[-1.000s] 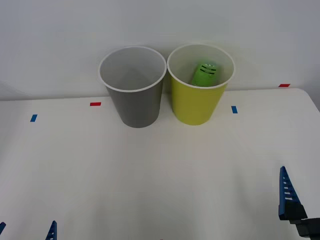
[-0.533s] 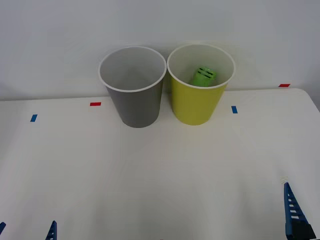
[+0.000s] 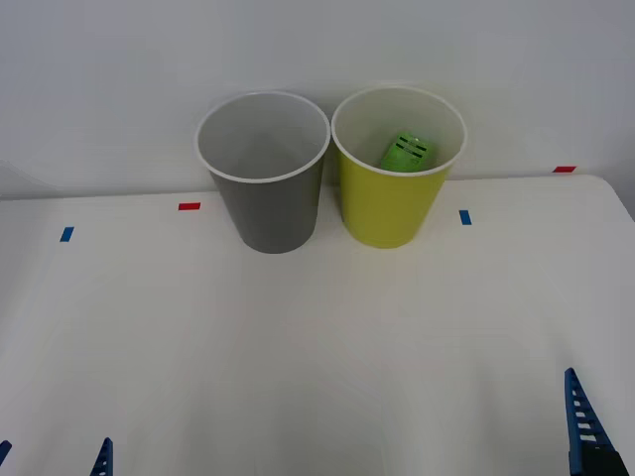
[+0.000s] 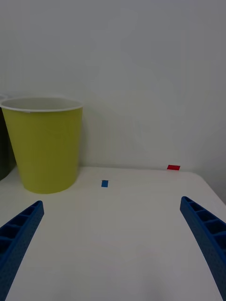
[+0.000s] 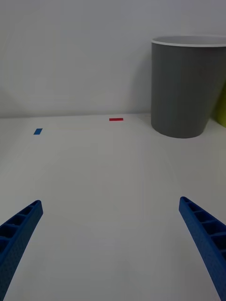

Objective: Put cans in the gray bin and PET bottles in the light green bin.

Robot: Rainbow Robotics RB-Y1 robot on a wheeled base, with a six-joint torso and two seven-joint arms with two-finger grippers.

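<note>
The gray bin (image 3: 268, 213) and the light green bin (image 3: 387, 208) stand side by side at the back of the white table, the gray one on the left. A PET bottle (image 3: 405, 151) with a bright green label lies inside the light green bin, leaning on its far wall. Cans are out of view. My left gripper (image 3: 55, 461) hangs open and holds nothing at the near left edge, facing the gray bin (image 5: 186, 89) from a distance. Open as well, my right gripper (image 4: 111, 203) hangs high at the near right, well short of the light green bin (image 4: 47, 146).
Small tape marks lie on the table: red (image 3: 189, 206) and blue (image 3: 66, 234) at the left, blue (image 3: 464, 216) and red (image 3: 564, 170) at the right. A white wall rises right behind the bins. The table's right corner is near the red mark.
My right gripper has drawn back toward the near edge, away from the bins. The PET bottle has settled lower inside the light green bin. The left gripper has not moved.
</note>
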